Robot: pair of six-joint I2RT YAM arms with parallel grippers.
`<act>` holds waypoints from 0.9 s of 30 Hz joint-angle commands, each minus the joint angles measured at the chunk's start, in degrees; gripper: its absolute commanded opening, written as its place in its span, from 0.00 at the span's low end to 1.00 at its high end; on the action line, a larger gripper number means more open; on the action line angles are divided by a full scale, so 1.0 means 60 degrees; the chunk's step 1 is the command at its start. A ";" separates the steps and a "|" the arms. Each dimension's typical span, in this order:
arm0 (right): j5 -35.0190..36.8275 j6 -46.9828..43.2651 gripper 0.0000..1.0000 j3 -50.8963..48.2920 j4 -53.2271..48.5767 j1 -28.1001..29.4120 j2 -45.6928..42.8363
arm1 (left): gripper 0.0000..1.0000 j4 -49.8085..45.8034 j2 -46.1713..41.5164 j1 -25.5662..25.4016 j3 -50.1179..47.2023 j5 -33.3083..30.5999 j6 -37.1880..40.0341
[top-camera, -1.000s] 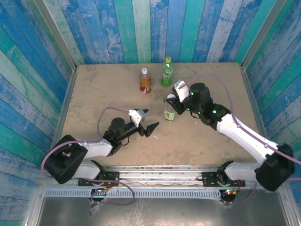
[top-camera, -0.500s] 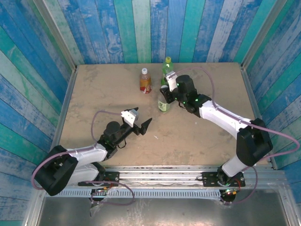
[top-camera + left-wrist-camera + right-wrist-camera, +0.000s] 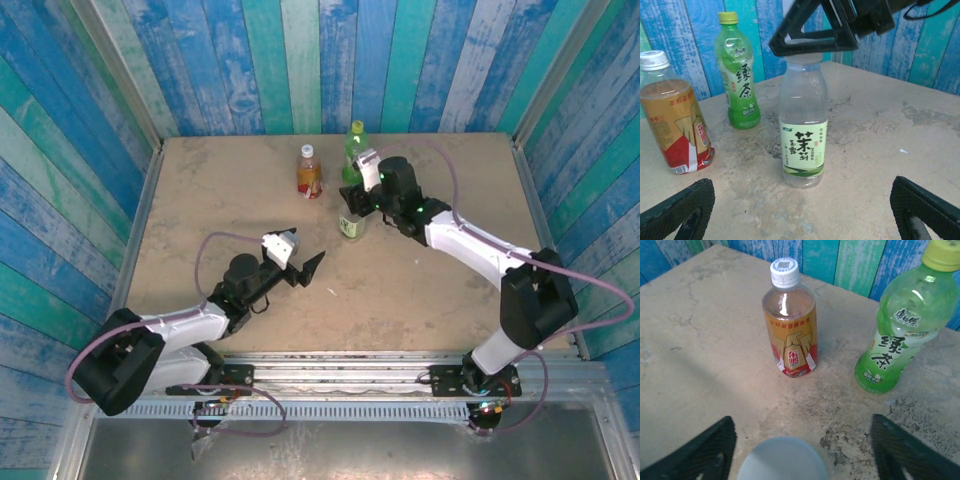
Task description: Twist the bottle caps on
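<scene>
The clear bottle with the green label stands upright mid-table, also in the top view. Its whitish cap sits on its top. My right gripper hangs open just above it, one finger on each side of the cap and not touching it. The amber bottle with its white cap and the green bottle with its yellow-green cap stand behind, both capped. My left gripper stays open low over the table, facing the clear bottle from the front with nothing held.
The table is a bare tan board with blue and green plank walls close behind the bottles. Open room lies to the left and right of the three bottles.
My right gripper moved the clear bottle left and toward the back, near the other two, then let go and now stands open over the cap. My left arm shifted slightly left.
</scene>
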 commanded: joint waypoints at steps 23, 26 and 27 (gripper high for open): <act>0.3388 -0.0735 0.96 -0.7991 0.7051 -0.3944 -0.3107 | 0.94 -0.0020 0.0238 0.2523 0.0537 -0.5839 0.0807; 0.2699 -0.0648 0.98 -0.7989 0.7739 -0.4214 -0.2368 | 0.94 0.0938 0.0860 0.3190 0.0192 -0.5798 0.0998; 0.2697 -0.0683 0.98 -0.7982 0.8066 -0.4218 -0.2038 | 0.94 0.1464 0.1283 0.3440 0.0111 -0.5601 0.1056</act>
